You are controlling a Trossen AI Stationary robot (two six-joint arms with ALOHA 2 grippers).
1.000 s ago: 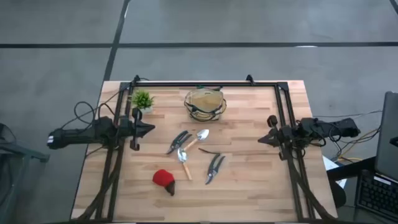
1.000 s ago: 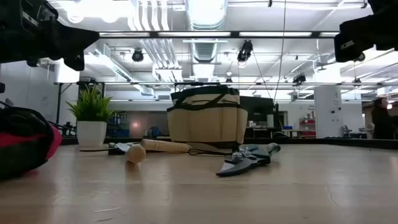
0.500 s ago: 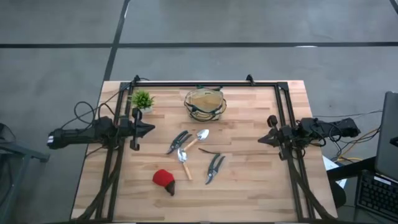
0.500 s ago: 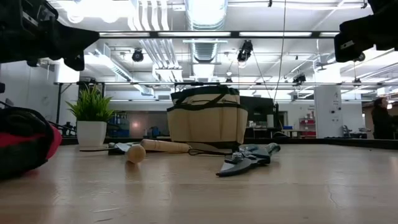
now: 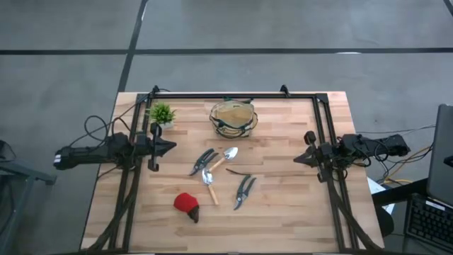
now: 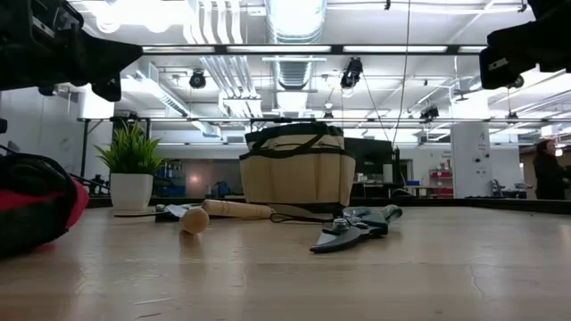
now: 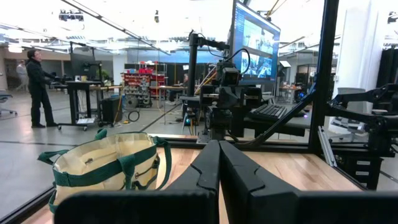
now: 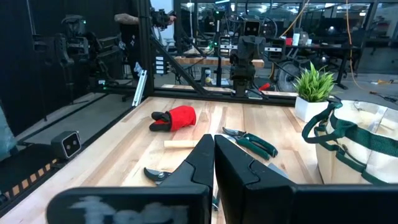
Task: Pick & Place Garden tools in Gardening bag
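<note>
The tan gardening bag (image 5: 233, 118) with dark green trim stands upright at the table's far middle; it also shows in the low view (image 6: 299, 178). In front of it lie two dark-handled pruners (image 5: 203, 160) (image 5: 245, 191), two silver trowels with wooden handles (image 5: 225, 157) (image 5: 209, 183) and the red rounded dark-tipped item (image 5: 187, 204), all flat on the wood. My left gripper (image 5: 174, 146) hovers shut and empty at the table's left, above the table. My right gripper (image 5: 295, 159) hovers shut and empty at the right. Their fingers meet in the wrist views (image 7: 219, 149) (image 8: 214, 140).
A small green potted plant (image 5: 162, 113) stands at the far left, beside the bag. A black frame (image 5: 226, 95) runs along the far edge and both sides of the table. Bare wood lies between the tools and the near edge (image 5: 283, 227).
</note>
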